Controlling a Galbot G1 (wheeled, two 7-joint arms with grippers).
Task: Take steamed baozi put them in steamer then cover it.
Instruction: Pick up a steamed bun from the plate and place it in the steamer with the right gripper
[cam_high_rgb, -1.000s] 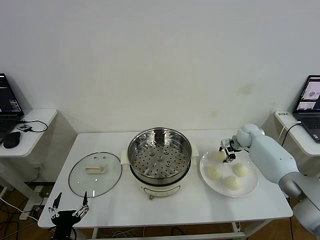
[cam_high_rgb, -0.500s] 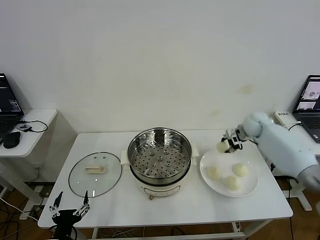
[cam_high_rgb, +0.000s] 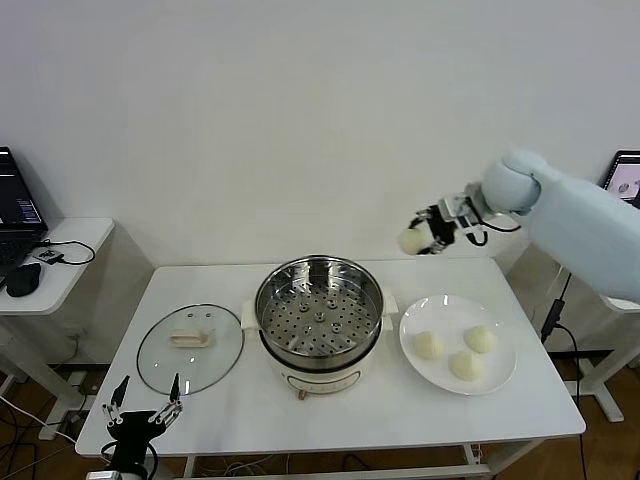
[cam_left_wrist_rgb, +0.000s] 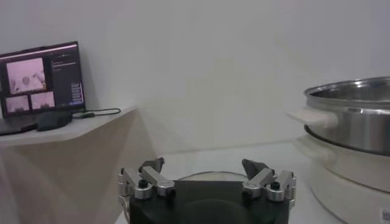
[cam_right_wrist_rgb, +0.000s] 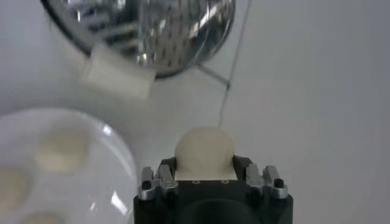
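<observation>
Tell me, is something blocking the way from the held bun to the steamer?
Nothing visible does. The right gripper holds the baozi in the air, beside the open steamer; the cover lies on the table, apart.

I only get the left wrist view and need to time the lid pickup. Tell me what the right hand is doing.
Observer: The right hand is shut on one small round cream-white bun, held in the air to the right of the round stainless-steel steamer pot, not over it.
Operator: Count the buns not yet moved.
Observer: Three lie on the flat white round plate, to the right of the pot.
Operator: Check the pot's inside.
Observer: Its perforated tray holds no bun.
</observation>
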